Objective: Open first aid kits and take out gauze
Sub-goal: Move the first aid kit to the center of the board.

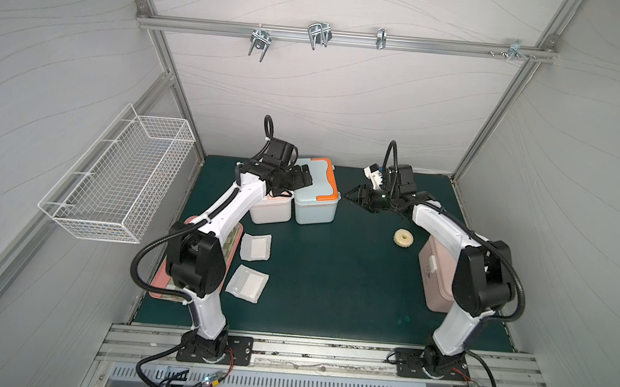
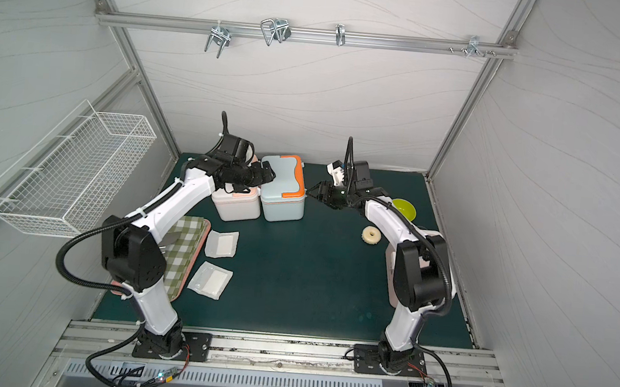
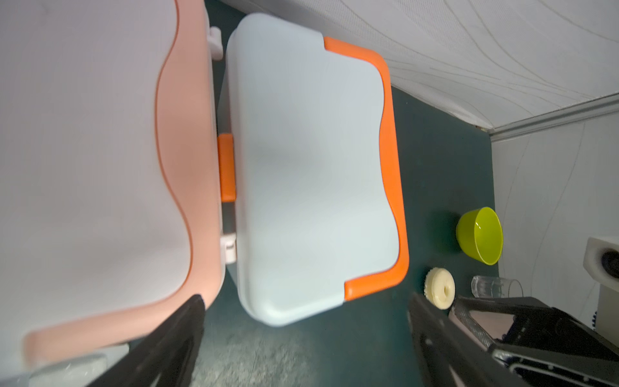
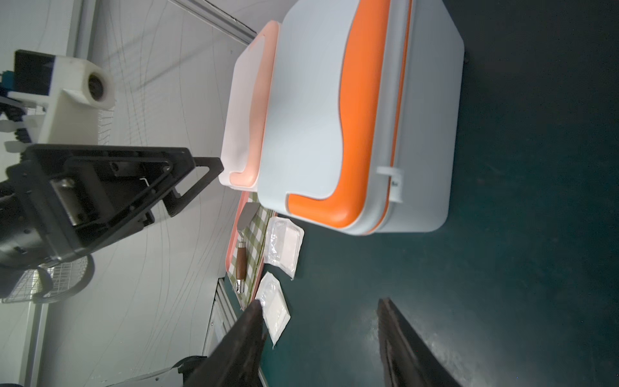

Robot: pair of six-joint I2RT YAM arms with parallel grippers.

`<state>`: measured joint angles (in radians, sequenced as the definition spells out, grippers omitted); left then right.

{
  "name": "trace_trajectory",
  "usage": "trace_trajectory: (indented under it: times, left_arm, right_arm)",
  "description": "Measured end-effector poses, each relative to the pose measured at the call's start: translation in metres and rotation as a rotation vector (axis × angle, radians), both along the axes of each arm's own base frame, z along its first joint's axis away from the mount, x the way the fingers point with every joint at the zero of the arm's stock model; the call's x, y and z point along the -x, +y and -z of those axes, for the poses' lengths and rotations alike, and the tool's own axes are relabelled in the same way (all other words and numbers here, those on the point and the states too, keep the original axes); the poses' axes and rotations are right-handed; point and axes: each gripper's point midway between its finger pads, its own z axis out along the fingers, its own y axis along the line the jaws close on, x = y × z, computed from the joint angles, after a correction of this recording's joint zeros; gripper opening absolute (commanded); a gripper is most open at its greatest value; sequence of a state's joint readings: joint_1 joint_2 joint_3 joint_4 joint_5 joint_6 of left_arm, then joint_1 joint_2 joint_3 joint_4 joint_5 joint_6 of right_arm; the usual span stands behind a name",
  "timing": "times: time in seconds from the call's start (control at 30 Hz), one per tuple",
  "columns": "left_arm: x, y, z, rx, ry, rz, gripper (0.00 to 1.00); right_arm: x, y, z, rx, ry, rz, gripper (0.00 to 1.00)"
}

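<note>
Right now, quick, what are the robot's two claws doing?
Left gripper: open, holding nothing.
Right gripper: open, holding nothing.

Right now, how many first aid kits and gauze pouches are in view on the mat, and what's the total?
First aid kits: 3, namely white-peach kit, blue-orange kit, pink kit
Gauze pouches: 2, namely far pouch, near pouch
Total: 5
</note>
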<state>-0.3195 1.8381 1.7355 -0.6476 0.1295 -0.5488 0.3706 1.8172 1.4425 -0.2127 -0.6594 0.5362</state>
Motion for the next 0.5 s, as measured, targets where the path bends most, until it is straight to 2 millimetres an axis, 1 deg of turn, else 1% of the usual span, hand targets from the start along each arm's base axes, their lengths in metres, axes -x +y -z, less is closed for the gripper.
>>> trace_trajectory:
  times: [0.13,0.23,0.4,0.5]
  left_arm:
    - [-0.024,-0.007,0.004,-0.008,0.000,0.011,0.92]
    - [-0.036,-0.011,0.009,-0.015,0.009,0.019,0.92]
    - [-0.042,-0.013,0.025,-0.036,0.047,0.023,0.92]
    - [-0.041,-0.011,0.034,-0.050,0.073,0.019,0.92]
  right_arm:
    - [-0.025,0.005,-0.001,-0.038,-0.004,0.004,0.53]
    - [-0.043,0.007,0.001,-0.060,0.002,0.006,0.56]
    - [-0.064,0.012,0.008,-0.080,0.019,0.002,0.64]
    - [-0.071,0.014,0.013,-0.086,0.029,-0.002,0.66]
